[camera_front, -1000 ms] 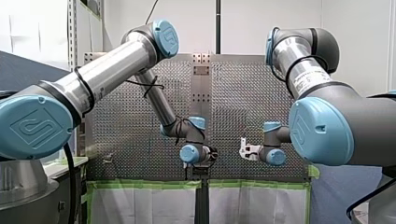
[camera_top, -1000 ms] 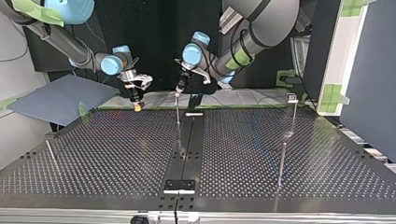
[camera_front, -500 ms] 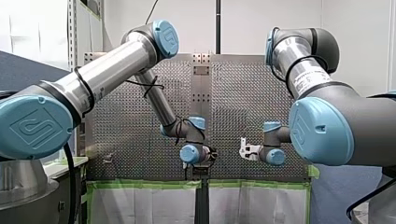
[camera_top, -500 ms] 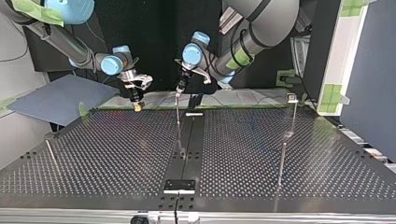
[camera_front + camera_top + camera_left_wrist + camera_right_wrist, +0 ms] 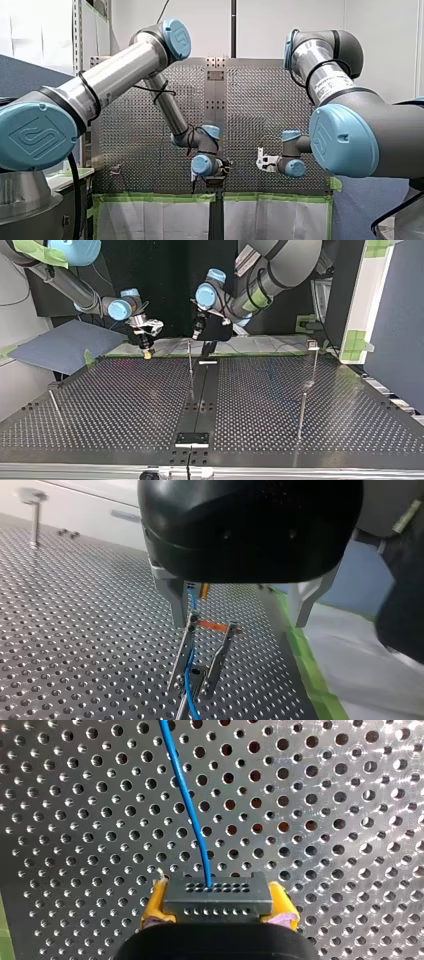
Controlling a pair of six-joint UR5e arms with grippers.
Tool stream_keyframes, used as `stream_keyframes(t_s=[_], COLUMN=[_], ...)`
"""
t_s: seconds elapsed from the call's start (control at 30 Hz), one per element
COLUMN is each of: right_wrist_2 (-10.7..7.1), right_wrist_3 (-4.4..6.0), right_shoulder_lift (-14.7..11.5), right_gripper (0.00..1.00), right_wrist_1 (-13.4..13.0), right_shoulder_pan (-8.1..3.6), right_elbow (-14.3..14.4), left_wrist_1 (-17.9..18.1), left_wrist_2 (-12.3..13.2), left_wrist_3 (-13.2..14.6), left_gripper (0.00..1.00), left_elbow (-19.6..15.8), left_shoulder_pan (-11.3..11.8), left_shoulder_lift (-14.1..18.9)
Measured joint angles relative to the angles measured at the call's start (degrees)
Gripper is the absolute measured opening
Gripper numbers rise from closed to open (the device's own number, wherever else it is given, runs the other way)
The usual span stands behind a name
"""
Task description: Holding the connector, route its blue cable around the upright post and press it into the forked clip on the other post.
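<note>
Left gripper [image 5: 189, 690], fingers apart, has risen off the post [image 5: 190, 360], blue cable [image 5: 192, 815] apparently clipped; right gripper [image 5: 217, 909] clamps the connector [image 5: 217, 891].

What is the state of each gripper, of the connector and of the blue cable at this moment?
My right gripper: shut on the connector.
Connector: clamped between the yellow pads.
Blue cable: plugged into the connector, running ahead of it in a slight curve.
My left gripper: open, the cable lying beyond its fingertips.

My left gripper [image 5: 192, 685] is hanging with jaws parted; my right gripper [image 5: 217, 904] is pinching the connector [image 5: 217, 894] between yellow pads [image 5: 156, 902].
</note>
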Motion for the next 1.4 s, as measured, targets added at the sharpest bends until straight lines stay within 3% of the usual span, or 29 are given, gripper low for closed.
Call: stream_keyframes(t_s=[0.2,0.93,1.4], right_wrist_2=[0.0,0.08,0.09], right_wrist_3=[-0.07,-0.16,0.0], right_shoulder_lift=[-0.01,0.03,0.02], right_gripper=[0.0,0.0,0.0], right_wrist_1=[-0.03,-0.2,-0.27], right_shoulder_pan=[0.26,0.92,1.28], right_elbow=[0.0,0.0,-0.19], left_wrist_1=[2.06,12.4,16.49], left_wrist_2=[-0.95,-0.95,-1.15], left_wrist_3=[0.78,-8.76,-10.29], left_gripper=[0.98,0.98,0.98], left_elbow=[-3.23,-13.66,-19.96], left_shoulder_pan=[-0.14,0.13,0.26], left_shoulder_lift=[2.93,13.34,19.66])
